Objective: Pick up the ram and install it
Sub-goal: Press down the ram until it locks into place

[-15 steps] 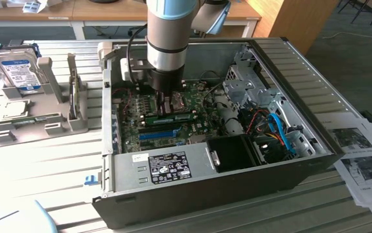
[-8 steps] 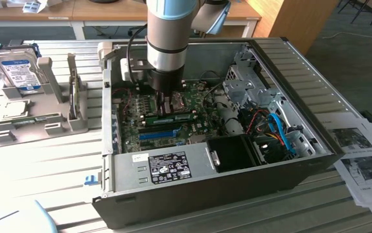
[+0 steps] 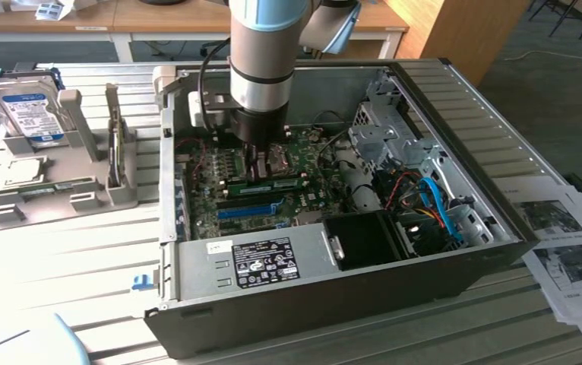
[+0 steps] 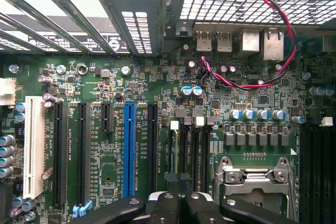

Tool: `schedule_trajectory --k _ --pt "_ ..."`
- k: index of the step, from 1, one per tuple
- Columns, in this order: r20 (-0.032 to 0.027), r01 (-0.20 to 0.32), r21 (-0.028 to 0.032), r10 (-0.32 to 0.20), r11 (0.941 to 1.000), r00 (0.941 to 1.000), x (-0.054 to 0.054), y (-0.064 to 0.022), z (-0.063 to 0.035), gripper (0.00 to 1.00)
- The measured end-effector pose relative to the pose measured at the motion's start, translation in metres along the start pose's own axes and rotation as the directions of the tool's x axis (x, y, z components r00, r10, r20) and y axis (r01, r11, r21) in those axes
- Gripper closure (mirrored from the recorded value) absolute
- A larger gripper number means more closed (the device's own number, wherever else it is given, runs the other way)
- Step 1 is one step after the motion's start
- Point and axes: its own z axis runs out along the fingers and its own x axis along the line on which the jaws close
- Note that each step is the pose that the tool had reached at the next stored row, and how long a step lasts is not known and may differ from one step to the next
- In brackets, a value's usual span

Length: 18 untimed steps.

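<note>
Arm vertical, gripper [image 3: 260, 152] closed, low over mobo [image 3: 260, 199].

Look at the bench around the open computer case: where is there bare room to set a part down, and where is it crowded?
Free: the slatted bench in front of the grey holder, beside the computer case. Crowded: the holder, with the hard drive standing in it; the printed sheets on the exterior view's right; inside the case, the arm above the motherboard, plus cables.

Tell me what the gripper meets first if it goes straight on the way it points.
Most likely the memory slots on the motherboard: the shut gripper points straight down at them. How much gap is left is unclear.
</note>
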Motion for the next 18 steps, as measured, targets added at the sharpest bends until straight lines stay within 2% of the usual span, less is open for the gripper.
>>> schedule_trajectory --k 15,18 --pt "0.0 0.0 0.0 0.0 1.0 1.0 0.0 0.0 0.0005 0.9" --pt "0.0015 0.0 0.0014 0.0 1.0 1.0 -0.0002 -0.0002 -0.0008 0.9"
